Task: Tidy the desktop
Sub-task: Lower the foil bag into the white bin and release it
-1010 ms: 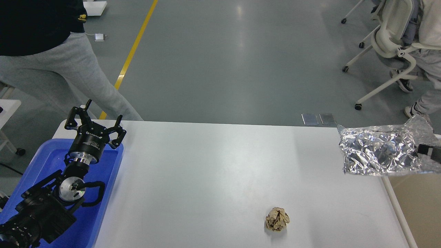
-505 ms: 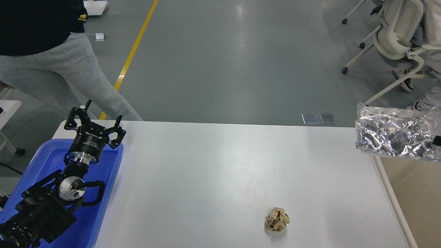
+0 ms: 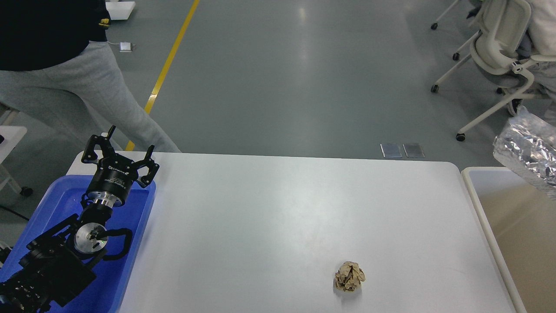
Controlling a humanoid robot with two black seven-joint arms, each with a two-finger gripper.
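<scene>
the left tool [image 3: 120, 150] hangs spread over the blue tray [image 3: 134, 243]; a crumpled paper ball [image 3: 349, 276] lies on the worktop [image 3: 278, 208]; the right tool is out of view.

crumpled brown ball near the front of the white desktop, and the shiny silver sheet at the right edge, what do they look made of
The crumpled brown ball looks like kraft paper: matte tan, with soft irregular folds and no shine. The shiny silver sheet looks like metal foil or metallised film: mirror-bright, with sharp creases catching the light; which of the two cannot be told. The white desktop looks like smooth laminate with a faint sheen.
</scene>
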